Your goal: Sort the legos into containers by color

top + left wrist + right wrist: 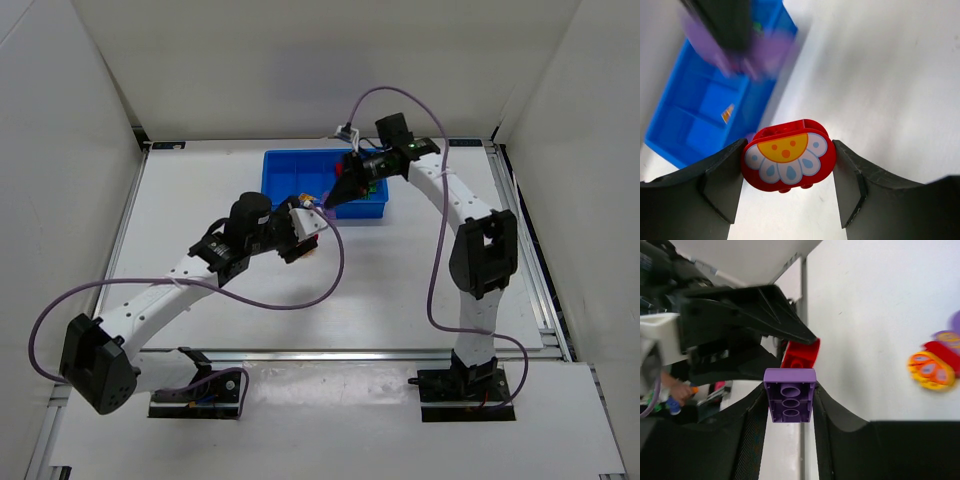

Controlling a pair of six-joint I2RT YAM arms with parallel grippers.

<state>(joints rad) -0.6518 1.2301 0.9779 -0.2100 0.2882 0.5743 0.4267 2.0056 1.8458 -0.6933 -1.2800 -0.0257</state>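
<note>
Within right tool [790, 390] sits purple lego [789, 396], within left tool [788, 147] red lego [788, 161].

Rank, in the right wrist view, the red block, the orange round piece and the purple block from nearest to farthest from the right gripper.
1. The purple block: gripped between the fingers of the right gripper.
2. The red block: just beyond the purple one, above it in this view.
3. The orange round piece: on the table, far to the right of the view, blurred.
</note>
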